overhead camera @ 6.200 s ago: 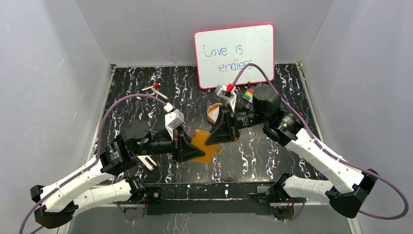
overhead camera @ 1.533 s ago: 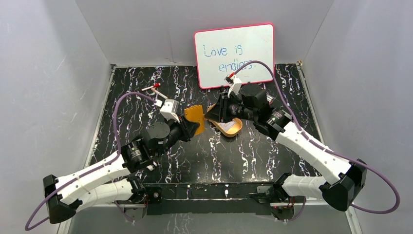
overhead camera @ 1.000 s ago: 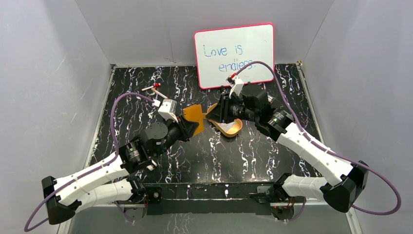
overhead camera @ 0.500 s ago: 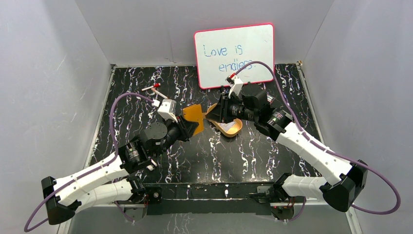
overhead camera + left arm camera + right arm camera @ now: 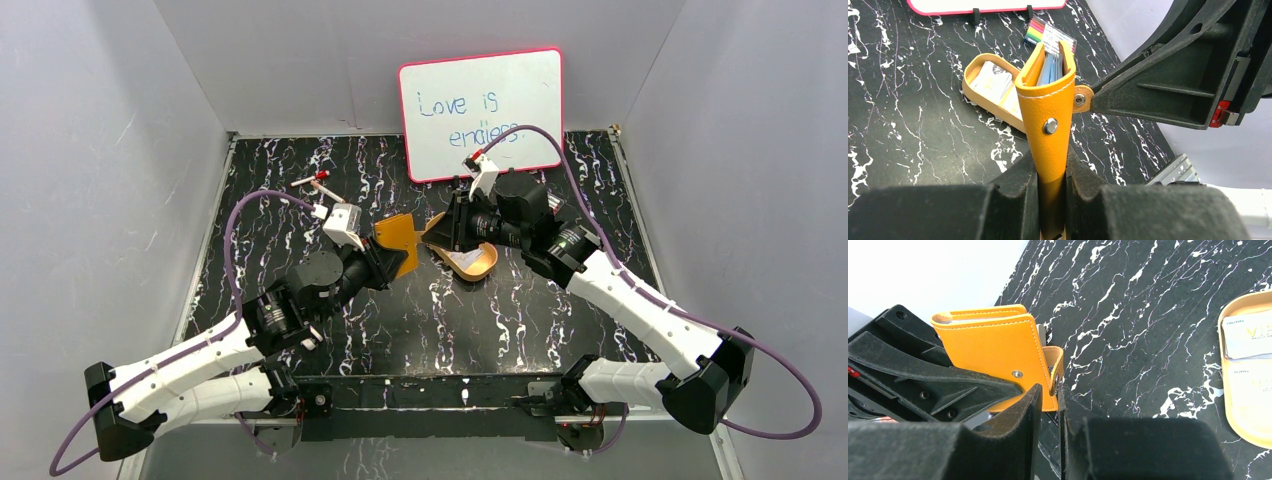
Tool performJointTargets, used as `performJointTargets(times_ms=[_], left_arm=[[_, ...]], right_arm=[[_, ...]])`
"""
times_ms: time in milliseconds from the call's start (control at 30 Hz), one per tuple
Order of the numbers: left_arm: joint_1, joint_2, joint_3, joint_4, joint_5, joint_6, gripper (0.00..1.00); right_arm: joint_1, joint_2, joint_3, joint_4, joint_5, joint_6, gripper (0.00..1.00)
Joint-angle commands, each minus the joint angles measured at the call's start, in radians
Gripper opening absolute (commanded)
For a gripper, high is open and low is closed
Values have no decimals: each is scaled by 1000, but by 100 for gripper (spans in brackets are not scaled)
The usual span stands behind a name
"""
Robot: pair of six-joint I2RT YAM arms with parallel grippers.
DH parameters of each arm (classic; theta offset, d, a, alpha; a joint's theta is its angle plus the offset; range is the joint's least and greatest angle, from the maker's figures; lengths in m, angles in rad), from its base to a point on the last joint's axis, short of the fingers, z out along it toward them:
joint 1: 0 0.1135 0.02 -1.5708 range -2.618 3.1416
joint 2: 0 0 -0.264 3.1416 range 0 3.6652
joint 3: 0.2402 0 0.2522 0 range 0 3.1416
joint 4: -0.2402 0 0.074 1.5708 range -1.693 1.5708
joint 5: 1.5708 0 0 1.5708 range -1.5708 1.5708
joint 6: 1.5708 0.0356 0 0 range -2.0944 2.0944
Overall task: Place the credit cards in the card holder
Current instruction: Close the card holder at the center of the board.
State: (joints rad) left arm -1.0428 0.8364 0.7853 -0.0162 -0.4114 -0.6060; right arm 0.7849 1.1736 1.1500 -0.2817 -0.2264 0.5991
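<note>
Holding steady: left jaws clenched on the lower end of the tan-orange leather-look bifold card holder (image 5: 1048, 107), which stands upright above them, its top edges slightly parted so the pale blue-grey pockets show. Right jaws partly open around the card holder's small round-ended snap tab (image 5: 1056, 367), unfastened and drawn out sideways, away from the stud on the front face.

Pale white-grey credit cards (image 5: 1248, 337) lie flat in the oval yellow-orange tin tray (image 5: 969, 75), on the black white-veined counter (image 5: 450, 320) just beyond the left jaws and below the right ones. None in the card holder yet, as far as I can see.

Risks, as judged:
- Both jaws are busy, so one must move away to fetch a card. Leaving the tab may let the fold spring shut.
- A pull on the tab could twist or drag the card holder out of the left jaws' narrow pinch.
- Cards are thin, stacked and flat against the tray floor, so they are likely to slide or lift two at once, and the tray may shift.
- Pocket mouths are narrow, so a tilted card would catch on the edge.

Writing: gold "VIP" on the top card, smaller print unreadable. Red-framed whiteboard (image 5: 480, 110) behind the right jaws reads "Love is", then "endle…", with the last letters behind a cable.
</note>
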Motion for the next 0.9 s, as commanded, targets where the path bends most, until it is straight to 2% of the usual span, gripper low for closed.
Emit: performJointTargets(times_ms=[0,400,867], left_arm=[[-1,-31,29,26,-29,-4,0],[0,-37,27,27,-27,-3,0],[0,-39,26,27,-27,-2,0]], right_arm=[[-7,-1,27,62,10,5,26],[-6,7,27,74,9,11,27],[-8,-14,12,90,22,15,19]])
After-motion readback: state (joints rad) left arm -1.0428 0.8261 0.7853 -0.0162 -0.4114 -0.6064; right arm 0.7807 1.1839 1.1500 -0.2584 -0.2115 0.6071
